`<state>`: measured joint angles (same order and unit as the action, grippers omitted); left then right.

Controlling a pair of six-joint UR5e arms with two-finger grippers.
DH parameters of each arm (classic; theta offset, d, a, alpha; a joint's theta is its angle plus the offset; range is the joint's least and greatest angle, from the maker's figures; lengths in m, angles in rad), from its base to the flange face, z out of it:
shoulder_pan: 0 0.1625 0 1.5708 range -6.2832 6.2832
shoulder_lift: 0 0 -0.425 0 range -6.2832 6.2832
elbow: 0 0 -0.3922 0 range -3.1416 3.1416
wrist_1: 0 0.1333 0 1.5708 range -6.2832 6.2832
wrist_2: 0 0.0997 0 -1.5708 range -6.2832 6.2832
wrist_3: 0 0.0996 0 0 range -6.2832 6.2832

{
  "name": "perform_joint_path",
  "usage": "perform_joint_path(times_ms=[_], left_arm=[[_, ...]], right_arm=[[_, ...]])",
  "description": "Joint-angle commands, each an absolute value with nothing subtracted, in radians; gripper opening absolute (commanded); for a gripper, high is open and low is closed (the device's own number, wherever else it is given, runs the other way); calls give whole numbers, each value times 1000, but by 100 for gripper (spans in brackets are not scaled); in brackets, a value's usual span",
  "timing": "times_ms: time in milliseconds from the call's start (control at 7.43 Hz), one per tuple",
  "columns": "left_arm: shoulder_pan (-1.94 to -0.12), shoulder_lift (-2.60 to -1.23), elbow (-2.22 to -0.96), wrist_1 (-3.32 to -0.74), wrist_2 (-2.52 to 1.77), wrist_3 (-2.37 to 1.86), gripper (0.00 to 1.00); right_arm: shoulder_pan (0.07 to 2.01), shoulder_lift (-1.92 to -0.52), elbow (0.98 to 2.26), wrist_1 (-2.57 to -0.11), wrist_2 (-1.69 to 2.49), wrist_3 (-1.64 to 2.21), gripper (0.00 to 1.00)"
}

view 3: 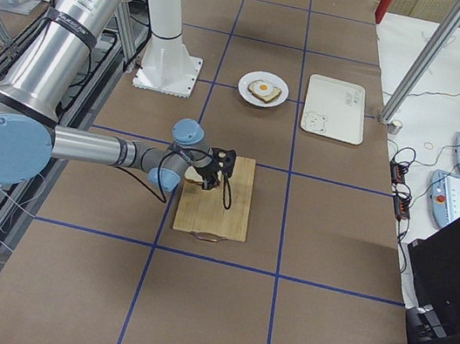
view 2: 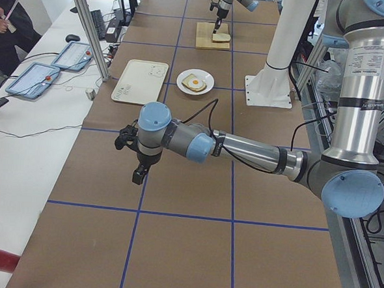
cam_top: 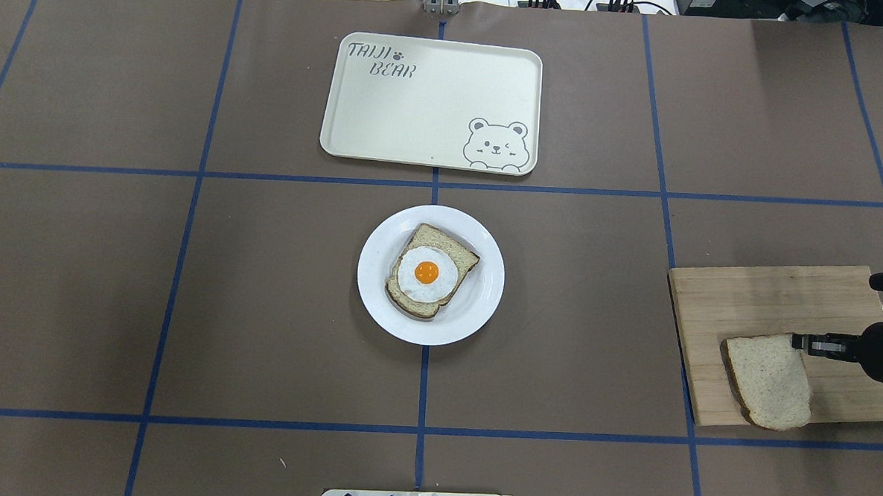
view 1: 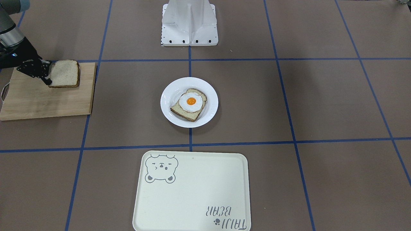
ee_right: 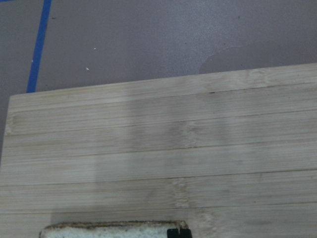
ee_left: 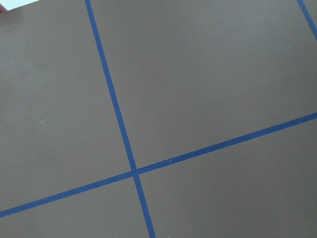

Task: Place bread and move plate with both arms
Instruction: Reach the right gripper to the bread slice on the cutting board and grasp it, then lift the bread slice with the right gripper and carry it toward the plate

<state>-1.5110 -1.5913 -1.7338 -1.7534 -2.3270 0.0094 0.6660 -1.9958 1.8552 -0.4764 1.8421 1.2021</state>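
Note:
The plain bread (view 1: 65, 73) is at the wooden cutting board (view 1: 38, 99), over its corner nearest the robot (cam_top: 767, 381). My right gripper (view 1: 48, 73) is shut on the bread's edge, and the right wrist view shows the crust (ee_right: 109, 230) at its bottom edge. The white plate (view 1: 167, 106) sits at the table's middle and bears a slice with a fried egg (view 1: 190, 103). My left gripper (view 2: 139, 175) shows only in the exterior left view, low over bare table far from the plate; it is open.
The cream bear-print tray (cam_top: 417, 113) lies beyond the plate (cam_top: 484, 294), on the operators' side. The white fixed base (view 1: 189, 25) stands at the robot's edge. Blue tape lines cross the brown table. The left wrist view shows only table and tape.

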Motion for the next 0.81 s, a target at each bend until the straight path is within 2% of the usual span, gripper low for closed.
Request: perform_joint_path(times_ms=[0,673], left_arm=[[-1511,-1591,-1735,-1753,-2327,5,99],[-1511,-1595,-1736,-1753,-2329,-2,99]], right_arm=[[797,-1979,1861,-471,2001,1134,0],[1047,-1820,1848,-483,2360,1132,0]])
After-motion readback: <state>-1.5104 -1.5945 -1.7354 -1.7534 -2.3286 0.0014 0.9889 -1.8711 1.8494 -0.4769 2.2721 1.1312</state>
